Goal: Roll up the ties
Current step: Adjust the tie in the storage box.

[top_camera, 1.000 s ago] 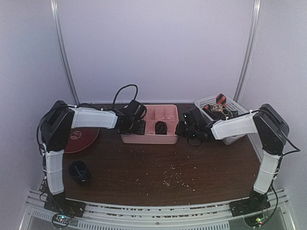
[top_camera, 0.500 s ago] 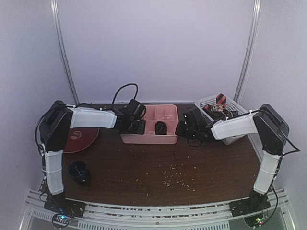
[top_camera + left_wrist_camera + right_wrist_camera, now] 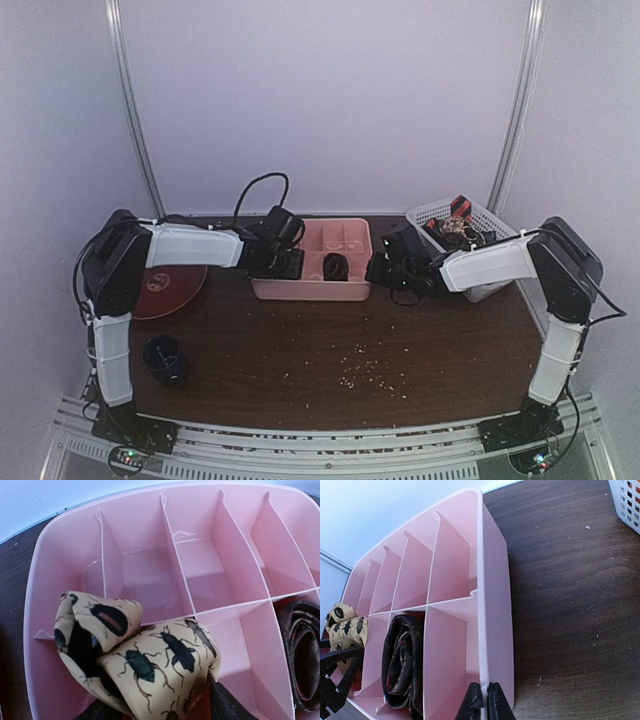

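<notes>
A pink divided tray (image 3: 310, 291) stands at the back middle of the table. A tan beetle-print tie (image 3: 150, 660), loosely rolled, lies in its near-left compartment (image 3: 345, 625). My left gripper (image 3: 162, 709) is open, one dark finger (image 3: 227, 705) on each side of that roll (image 3: 285, 262). A dark rolled tie (image 3: 305, 655) fills the adjoining compartment (image 3: 400, 665) (image 3: 335, 267). My right gripper (image 3: 484, 700) is shut on the tray's right wall (image 3: 495, 580), at its rim (image 3: 385, 268).
A white basket (image 3: 480, 215) at the back right holds more ties (image 3: 460, 208), red and black; its corner shows in the right wrist view (image 3: 627, 500). A dark red plate (image 3: 165, 285) and a dark cup (image 3: 165, 358) are on the left. Crumbs (image 3: 370, 365) dot the table.
</notes>
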`<state>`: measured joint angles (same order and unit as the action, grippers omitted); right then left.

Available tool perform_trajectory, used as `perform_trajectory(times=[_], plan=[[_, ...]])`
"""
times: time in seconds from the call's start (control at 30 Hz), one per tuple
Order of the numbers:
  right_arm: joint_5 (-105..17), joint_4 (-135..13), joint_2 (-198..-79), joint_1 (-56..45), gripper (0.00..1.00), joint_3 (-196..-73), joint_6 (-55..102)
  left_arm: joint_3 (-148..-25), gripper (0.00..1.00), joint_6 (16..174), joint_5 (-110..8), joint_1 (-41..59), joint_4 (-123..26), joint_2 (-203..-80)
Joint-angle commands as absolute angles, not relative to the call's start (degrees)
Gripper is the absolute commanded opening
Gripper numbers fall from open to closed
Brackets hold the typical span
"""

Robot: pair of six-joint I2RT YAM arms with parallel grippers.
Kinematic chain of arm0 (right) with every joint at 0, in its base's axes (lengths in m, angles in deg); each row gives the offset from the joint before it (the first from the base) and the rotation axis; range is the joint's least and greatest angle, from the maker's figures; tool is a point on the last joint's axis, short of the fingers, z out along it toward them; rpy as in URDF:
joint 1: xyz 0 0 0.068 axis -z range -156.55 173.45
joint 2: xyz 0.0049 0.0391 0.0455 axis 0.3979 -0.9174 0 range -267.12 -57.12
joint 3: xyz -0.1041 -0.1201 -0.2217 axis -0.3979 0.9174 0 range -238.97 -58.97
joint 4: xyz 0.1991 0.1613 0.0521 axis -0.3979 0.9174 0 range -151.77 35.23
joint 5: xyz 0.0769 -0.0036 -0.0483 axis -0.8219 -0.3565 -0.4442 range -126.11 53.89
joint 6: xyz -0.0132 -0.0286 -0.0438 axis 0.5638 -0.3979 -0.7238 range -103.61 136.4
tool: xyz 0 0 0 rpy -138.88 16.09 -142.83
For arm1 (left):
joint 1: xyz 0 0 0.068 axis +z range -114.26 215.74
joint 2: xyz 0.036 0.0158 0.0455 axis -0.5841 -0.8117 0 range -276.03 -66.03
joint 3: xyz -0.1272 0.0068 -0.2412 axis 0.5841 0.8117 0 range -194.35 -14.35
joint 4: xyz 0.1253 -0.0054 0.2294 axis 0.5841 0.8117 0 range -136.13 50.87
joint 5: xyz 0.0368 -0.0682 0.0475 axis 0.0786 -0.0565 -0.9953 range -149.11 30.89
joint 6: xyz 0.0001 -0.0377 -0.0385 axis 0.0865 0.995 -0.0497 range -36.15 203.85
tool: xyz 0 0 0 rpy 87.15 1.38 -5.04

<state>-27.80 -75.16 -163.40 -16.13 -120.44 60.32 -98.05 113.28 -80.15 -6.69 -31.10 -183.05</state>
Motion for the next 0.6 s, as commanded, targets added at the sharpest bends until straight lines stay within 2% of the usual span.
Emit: perform_trajectory(times=[0.0,0.3,0.57], plan=[[-31.37,-71.24,-163.69,-17.6,0.0,-118.6,58.63,-99.72,0.61,112.55,-80.3,-6.21,-34.79,-184.6],[-31.58,-71.53,-163.75,-17.6,0.0,-118.4,58.43,-102.44,0.61,113.0,-81.89,-6.05,-34.56,-187.33],[-31.56,-71.39,-164.17,-17.6,0.0,-118.25,57.63,-102.07,0.52,114.54,-85.73,-5.97,-34.15,-187.75]])
